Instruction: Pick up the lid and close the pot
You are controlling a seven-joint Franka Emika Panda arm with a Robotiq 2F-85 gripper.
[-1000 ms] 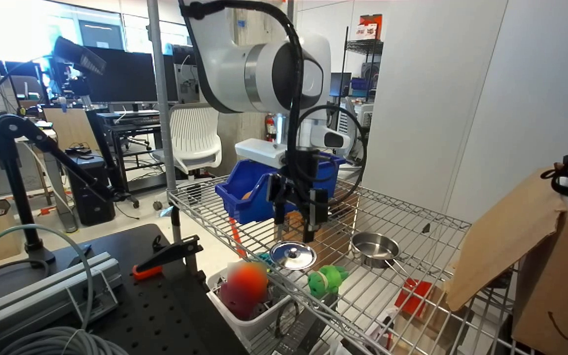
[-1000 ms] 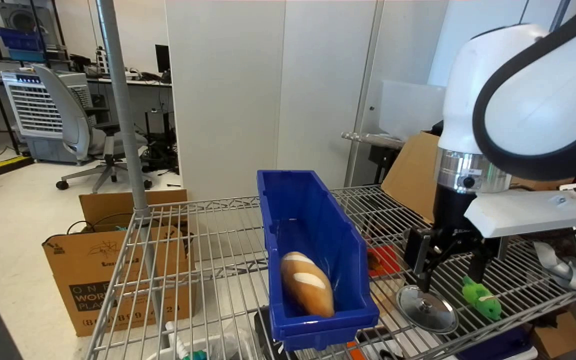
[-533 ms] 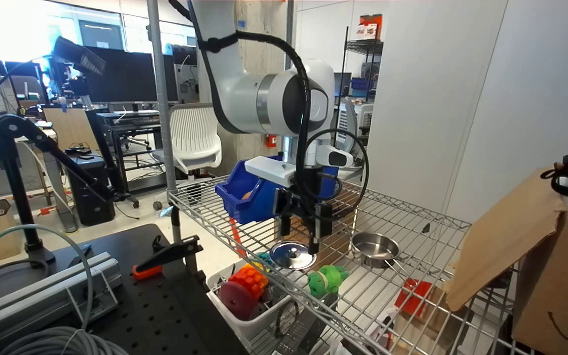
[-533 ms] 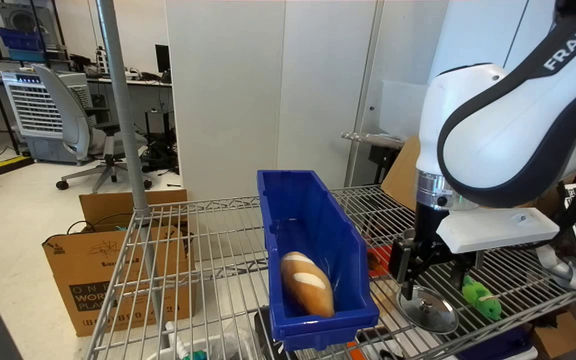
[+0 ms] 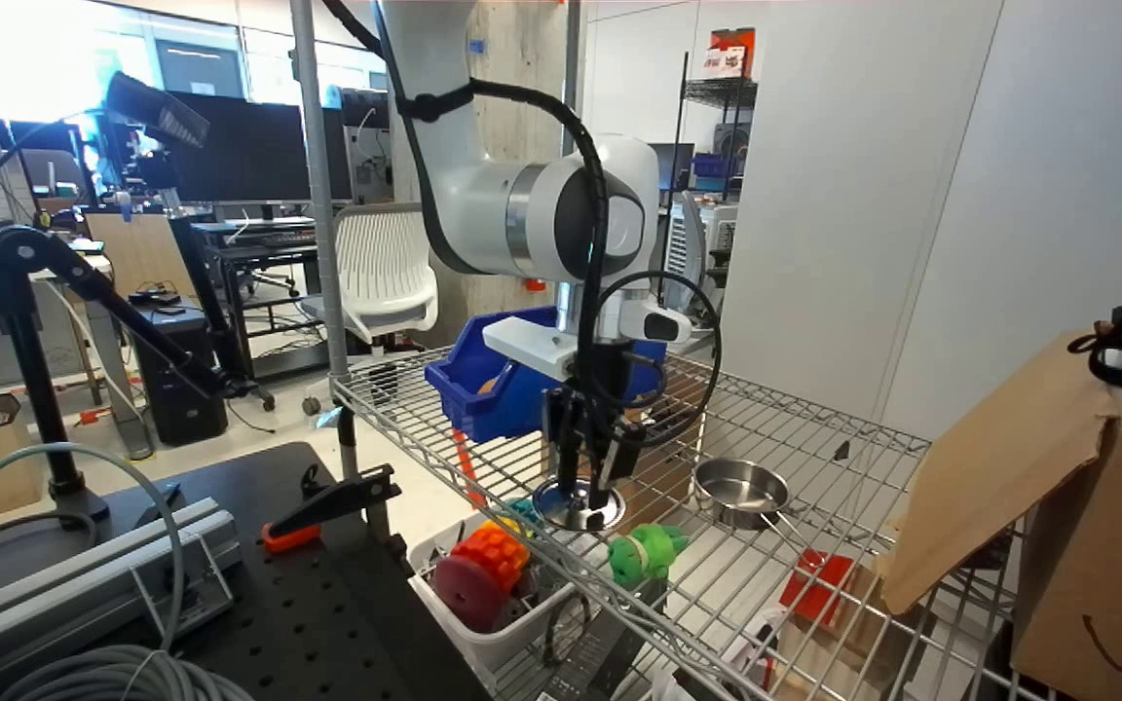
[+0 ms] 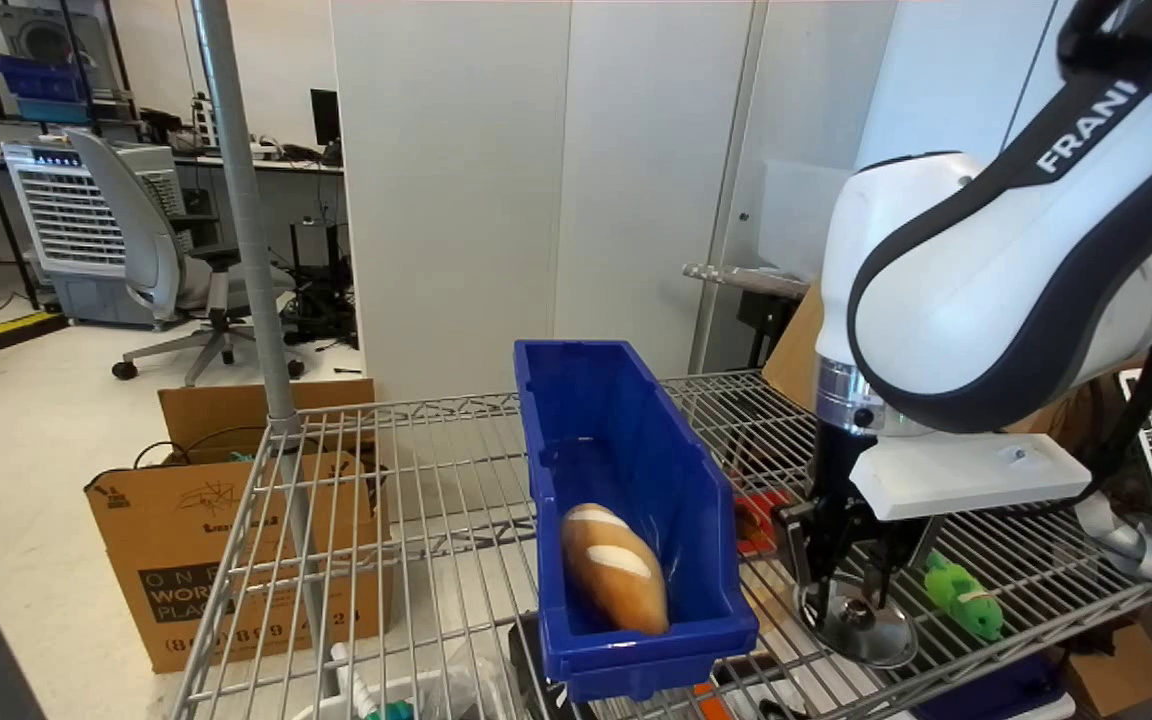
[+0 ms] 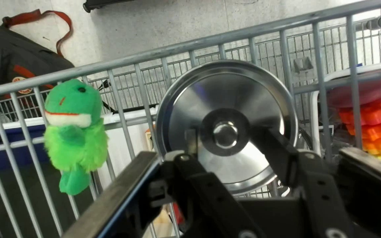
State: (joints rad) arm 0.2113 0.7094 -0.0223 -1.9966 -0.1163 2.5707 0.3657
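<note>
The shiny silver lid [image 5: 551, 512] lies flat on the wire shelf, its round knob [image 7: 226, 135] facing up. My gripper [image 6: 848, 603] points down over it, partly closed. In the wrist view one finger [image 7: 192, 140] stands on each side of the knob, with a gap showing around it, so the jaws are open and hold nothing. The lid [image 7: 225, 87] still rests on the wires. Uncovered, the small silver pot [image 5: 741, 490] stands on the same shelf, apart from the lid, its handle pointing away from the bin. In the wrist view the pot does not show.
A green plush toy [image 7: 75, 138] lies close beside the lid. The big blue bin [image 6: 561, 645], with a bread loaf [image 6: 616, 570] in it, stands on the shelf. A cardboard box [image 5: 1087, 545] is beyond the pot. Below the wires sits a white tub [image 5: 512, 633] of toys.
My gripper has come down and across until its fingers straddle the lid's knob. The fingers have drawn closer together in the last half second. Lid and pot have stayed put.
</note>
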